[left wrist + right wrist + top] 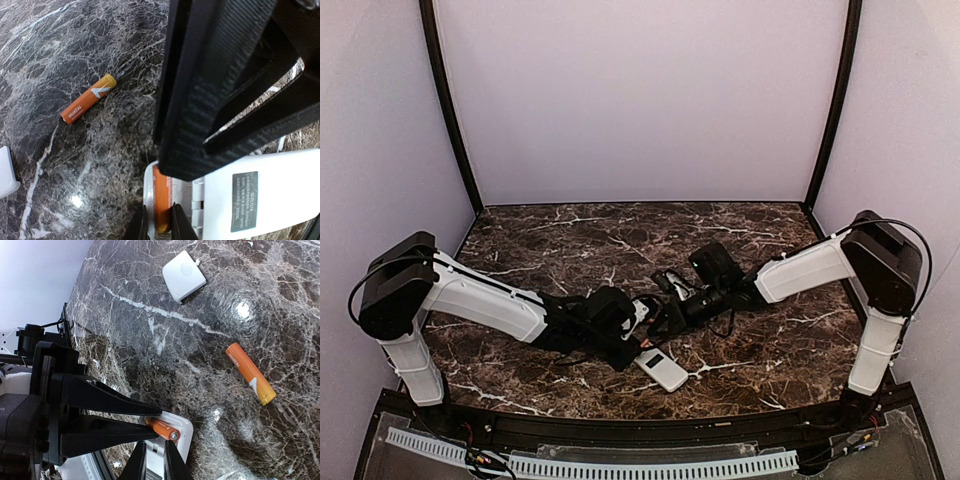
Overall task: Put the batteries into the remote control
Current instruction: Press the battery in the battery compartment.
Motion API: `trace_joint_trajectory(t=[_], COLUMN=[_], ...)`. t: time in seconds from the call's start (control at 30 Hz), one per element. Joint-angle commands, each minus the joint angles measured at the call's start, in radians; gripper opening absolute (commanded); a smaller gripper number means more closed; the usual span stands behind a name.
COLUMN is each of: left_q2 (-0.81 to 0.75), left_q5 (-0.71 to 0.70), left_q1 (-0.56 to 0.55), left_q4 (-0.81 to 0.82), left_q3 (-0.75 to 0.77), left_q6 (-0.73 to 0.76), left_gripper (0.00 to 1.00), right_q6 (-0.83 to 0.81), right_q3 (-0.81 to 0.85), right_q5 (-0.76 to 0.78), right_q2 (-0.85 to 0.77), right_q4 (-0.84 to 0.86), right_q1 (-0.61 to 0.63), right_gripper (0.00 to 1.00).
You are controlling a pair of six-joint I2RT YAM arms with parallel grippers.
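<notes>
Two orange batteries, one white remote control, one small white cover. The loose battery lies flat on the marble tabletop, apart from the remote, long axis diagonal in my left wrist view, gold tip up-right. My left pincer pinches the other battery in the remote's open compartment. My right pincer is nearly closed over the remote; its hold I cannot tell.

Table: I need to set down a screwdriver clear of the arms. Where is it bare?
Bare: the far strip of table by the back wall, and the near right patch between remote and right arm. Crowded: the middle, where left arm joins it over the remote, loose battery beside.
</notes>
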Motion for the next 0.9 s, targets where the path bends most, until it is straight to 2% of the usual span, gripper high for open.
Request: trace_joint_trajectory(t=[0.0,0.87], left_q2=[0.019,0.026], left_q5=[-0.023,-0.045], left_q1=[-0.007,-0.022], left_q4=[-0.074,-0.083], left_q3=[-0.025,-0.017], left_q6=[0.014,0.032], left_gripper=[0.11,0.11], right_q6=[-0.030,-0.065], right_q3=[0.036,0.087], right_q5=[0.017,0.014], right_q2=[0.018,0.087], right_q4=[-0.029,-0.074], right_q1=[-0.004,0.020], right_gripper=[0.12,0.10])
